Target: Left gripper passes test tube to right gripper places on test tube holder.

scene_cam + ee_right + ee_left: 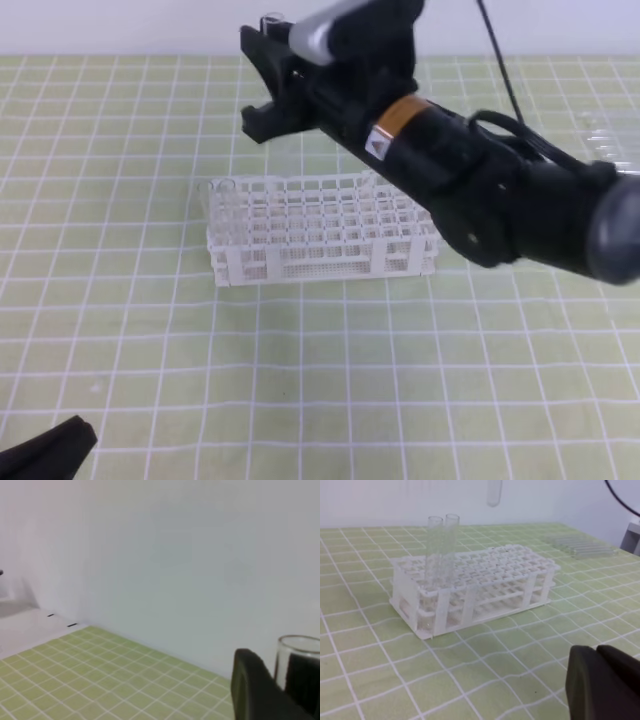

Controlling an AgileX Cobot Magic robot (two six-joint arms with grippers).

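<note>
Handover complete: the right hand (262, 85) is clamped on the test tube (296, 666), raised above and behind the test tube holder (322, 240). Left hand (603, 684), pressed together, rests low. Placement remains.

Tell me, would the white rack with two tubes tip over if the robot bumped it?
Probably not easily: the test tube holder is low and wide, sitting flat on the mat. It looks like light open plastic lattice, so it might slide instead. The two tall glass tubes in one corner could rattle.
</note>
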